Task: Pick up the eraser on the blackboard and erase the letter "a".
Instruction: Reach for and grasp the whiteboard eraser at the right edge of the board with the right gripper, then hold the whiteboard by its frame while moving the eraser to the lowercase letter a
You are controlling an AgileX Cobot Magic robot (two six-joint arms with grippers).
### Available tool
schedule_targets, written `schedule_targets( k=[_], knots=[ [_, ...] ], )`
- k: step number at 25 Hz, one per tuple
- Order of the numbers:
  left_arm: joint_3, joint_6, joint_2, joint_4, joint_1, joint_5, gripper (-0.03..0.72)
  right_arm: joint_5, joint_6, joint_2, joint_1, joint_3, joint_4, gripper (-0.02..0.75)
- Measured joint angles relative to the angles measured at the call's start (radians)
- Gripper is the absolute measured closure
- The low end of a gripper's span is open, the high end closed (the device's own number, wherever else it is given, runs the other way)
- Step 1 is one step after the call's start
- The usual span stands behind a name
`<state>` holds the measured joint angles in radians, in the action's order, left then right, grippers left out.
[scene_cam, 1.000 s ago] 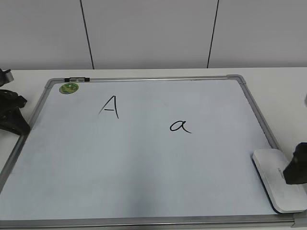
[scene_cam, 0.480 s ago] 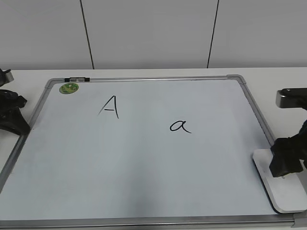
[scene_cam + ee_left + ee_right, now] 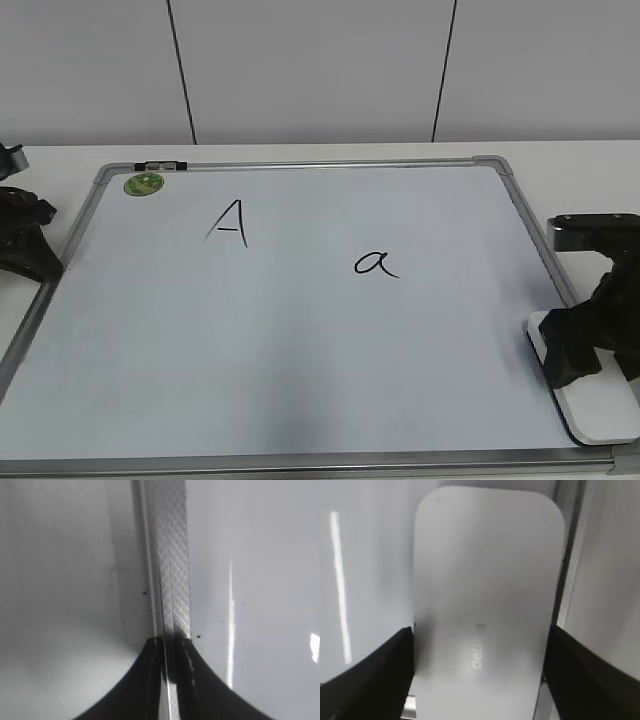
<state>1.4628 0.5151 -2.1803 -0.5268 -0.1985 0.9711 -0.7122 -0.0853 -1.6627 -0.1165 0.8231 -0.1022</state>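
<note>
The white eraser [image 3: 600, 408] lies at the front right corner of the blackboard [image 3: 300, 360], partly over its silver frame. My right gripper [image 3: 590, 362] is down over the eraser. In the right wrist view the open fingers [image 3: 480, 680] straddle the eraser [image 3: 485, 580], close against its long sides. The handwritten letter "a" [image 3: 375, 264] is right of the board's middle, left of and beyond the eraser. My left gripper [image 3: 35, 262] is at the board's left edge. In the left wrist view it [image 3: 170, 652] is shut on the frame strip [image 3: 172, 555].
A capital "A" [image 3: 230, 222] is written at upper left of the board. A round green magnet [image 3: 144, 184] sits in the far left corner, with a small dark clip [image 3: 160, 165] on the top frame. White table surrounds the board; a wall stands behind.
My right gripper has moved in from the right edge and come down over the eraser, its fingers now on both sides. The left gripper and the eraser have not moved.
</note>
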Motion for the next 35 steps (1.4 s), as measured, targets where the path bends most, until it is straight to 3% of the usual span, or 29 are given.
schedule_targets(
  k=[23,35],
  knots=[
    [0.002,0.000,0.000,0.002,0.000,-0.002,0.643,0.002,0.029,-0.059,-0.037,0.049,0.035,0.230],
    [0.002,0.000,0.000,0.002,0.000,-0.002,0.643,-0.150,0.029,0.083,-0.039,0.120,0.030,0.230]
  ],
)
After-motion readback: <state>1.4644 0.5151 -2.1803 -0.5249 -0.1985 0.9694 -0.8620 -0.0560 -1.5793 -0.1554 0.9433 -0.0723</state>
